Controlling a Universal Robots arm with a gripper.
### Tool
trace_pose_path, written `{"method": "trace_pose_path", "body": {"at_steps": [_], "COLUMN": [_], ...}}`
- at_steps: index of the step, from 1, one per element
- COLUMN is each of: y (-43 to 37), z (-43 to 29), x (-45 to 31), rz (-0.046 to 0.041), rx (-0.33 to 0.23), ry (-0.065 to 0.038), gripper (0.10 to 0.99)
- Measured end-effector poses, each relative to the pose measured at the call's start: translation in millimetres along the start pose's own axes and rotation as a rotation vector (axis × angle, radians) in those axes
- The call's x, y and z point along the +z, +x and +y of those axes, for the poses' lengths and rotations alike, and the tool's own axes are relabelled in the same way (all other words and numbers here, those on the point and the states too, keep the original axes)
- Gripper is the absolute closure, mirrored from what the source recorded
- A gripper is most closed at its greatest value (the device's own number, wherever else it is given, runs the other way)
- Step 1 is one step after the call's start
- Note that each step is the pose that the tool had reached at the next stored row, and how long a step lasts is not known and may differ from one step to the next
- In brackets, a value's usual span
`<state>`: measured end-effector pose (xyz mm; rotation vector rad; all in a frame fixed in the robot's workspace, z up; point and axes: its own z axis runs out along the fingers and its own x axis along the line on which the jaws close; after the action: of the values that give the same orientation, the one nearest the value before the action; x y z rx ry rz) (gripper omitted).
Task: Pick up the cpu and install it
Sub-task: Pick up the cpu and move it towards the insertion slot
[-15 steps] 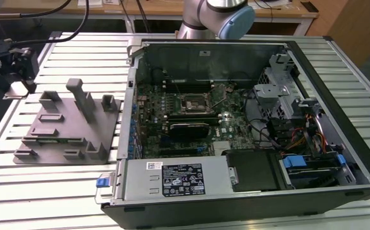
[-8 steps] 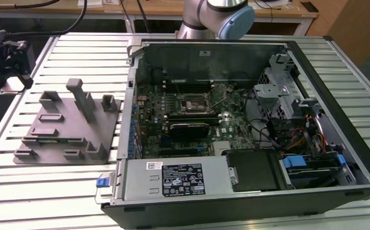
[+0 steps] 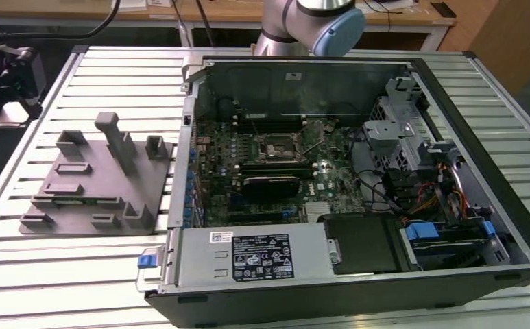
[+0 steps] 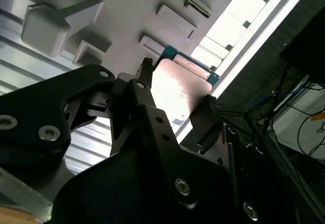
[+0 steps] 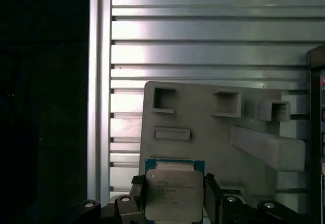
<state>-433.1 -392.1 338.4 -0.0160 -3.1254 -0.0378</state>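
Note:
The cpu is a small square chip with a shiny silver top and a green rim. My gripper is shut on it, one black finger on each of two opposite edges. In the second wrist view the cpu sits between the fingertips of the gripper, held in the air with the grey fixture plate beyond it. In the first wrist view the fixture plate lies well below the chip. The exterior view shows the open computer case with the motherboard's cpu socket.
The fixture plate with upright posts lies on the slatted metal table at the exterior view's left of the case. The arm's base stands behind the case. A power supply, drive cage and cables crowd the case.

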Motion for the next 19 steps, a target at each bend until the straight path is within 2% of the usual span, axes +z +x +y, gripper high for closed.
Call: {"method": "trace_pose_path", "body": {"at_steps": [19], "y": [0.6], "z": [1.1], "x": [-41.0], "rz": [-0.0002], "rx": [0.0], "ry": [0.0], "gripper": [0.537]}}
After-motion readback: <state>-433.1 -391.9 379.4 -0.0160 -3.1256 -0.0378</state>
